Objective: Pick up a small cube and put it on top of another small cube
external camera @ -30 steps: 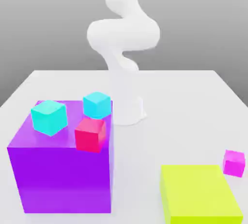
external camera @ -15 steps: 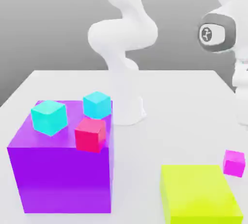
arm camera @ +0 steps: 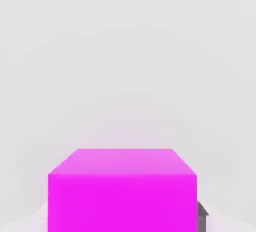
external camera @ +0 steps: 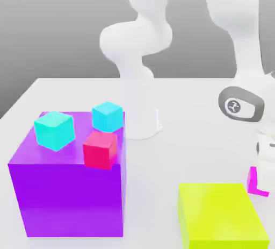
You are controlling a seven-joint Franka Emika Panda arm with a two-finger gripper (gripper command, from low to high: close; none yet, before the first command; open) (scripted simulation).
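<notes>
My claw (external camera: 262,180) is open over the small magenta-pink cube (external camera: 253,182), resting on the table (external camera: 204,129) beside the yellow-green block (external camera: 220,215). It looks light, rigid and glossy, so I will grip its flat opposite faces squarely.

The table (external camera: 215,113) is seen from above its front edge, facing the arm's base (external camera: 140,124); the hand view is held very close over the small magenta cube (arm camera: 122,191), shared with the exterior view (external camera: 252,180)
</notes>
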